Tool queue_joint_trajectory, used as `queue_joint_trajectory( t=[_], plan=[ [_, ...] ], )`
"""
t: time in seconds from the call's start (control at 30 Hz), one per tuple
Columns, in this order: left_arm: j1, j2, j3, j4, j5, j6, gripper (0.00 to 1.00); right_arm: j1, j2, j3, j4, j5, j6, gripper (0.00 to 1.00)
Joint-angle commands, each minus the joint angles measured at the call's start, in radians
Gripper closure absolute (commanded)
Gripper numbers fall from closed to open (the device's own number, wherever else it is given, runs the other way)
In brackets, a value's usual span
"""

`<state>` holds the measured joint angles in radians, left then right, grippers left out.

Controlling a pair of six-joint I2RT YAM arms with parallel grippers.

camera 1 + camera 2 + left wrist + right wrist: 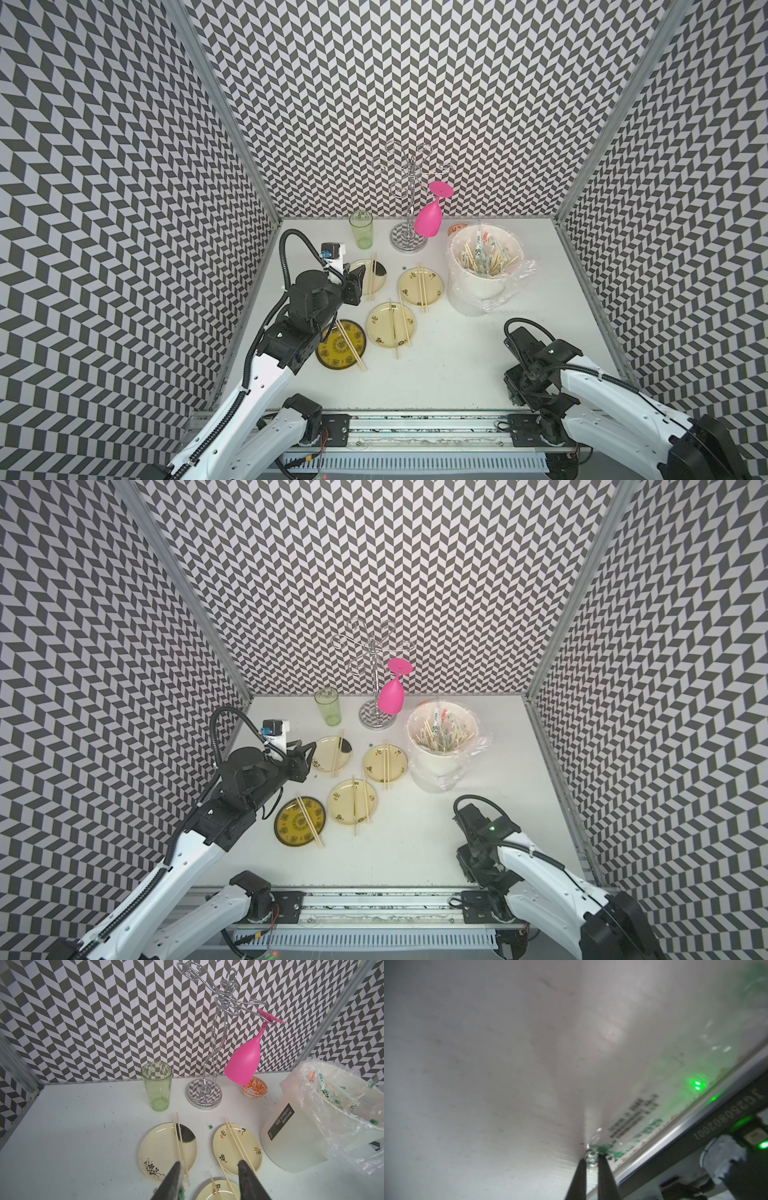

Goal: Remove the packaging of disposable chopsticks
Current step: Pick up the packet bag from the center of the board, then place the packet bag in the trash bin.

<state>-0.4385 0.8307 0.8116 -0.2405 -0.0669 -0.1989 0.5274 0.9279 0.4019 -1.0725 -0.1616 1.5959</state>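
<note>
Several pairs of pale disposable chopsticks [422, 286] lie bare, one pair across each plate. In the right wrist view my right gripper [591, 1159] is shut on the green end of a clear packaging [643, 1118] sleeve that lies flat on the white table by the front rail. In both top views the right wrist [523, 374] hides that sleeve. My left gripper [208, 1167] stands open above the far-left plates [376, 276], nothing between its fingers. A scrap of green-printed plastic [182, 1189] clings to one finger. More packaging [482, 245] sleeves stand in the white bucket [478, 286].
The bag-lined bucket [440, 762] stands at the back right. Behind the plates are a green glass [360, 229], a chrome rack [409, 239] with a pink goblet [430, 218] hanging from it, and an orange patterned bowl [254, 1087]. A metal rail [415, 419] runs along the front edge.
</note>
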Motion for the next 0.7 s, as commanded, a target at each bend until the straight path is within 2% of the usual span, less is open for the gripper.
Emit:
queue_joint_trajectory(
  t=[0.0, 0.23, 0.33, 0.43, 0.6, 0.67],
  plan=[
    [-0.004, -0.003, -0.011, 0.009, -0.016, 0.007, 0.55, 0.005, -0.027, -0.054, -0.038, 0.038, 0.051, 1.0],
    [-0.006, -0.001, -0.014, 0.013, -0.013, 0.007, 0.55, 0.006, -0.091, -0.017, -0.065, 0.084, 0.065, 1.0],
    [-0.006, -0.004, -0.012, 0.009, -0.016, 0.006, 0.55, 0.005, -0.132, 0.107, -0.117, 0.185, 0.06, 1.0],
    [-0.006, -0.001, -0.003, 0.013, -0.02, 0.008, 0.55, 0.008, -0.208, 0.202, -0.092, 0.221, 0.026, 1.0],
    [-0.012, 0.016, 0.029, 0.022, -0.024, 0.019, 0.55, 0.008, -0.297, 0.357, -0.165, 0.35, 0.056, 1.0],
    [-0.013, 0.022, 0.041, 0.022, -0.027, 0.021, 0.55, 0.008, -0.305, 0.412, -0.147, 0.396, 0.013, 1.0]
  ],
)
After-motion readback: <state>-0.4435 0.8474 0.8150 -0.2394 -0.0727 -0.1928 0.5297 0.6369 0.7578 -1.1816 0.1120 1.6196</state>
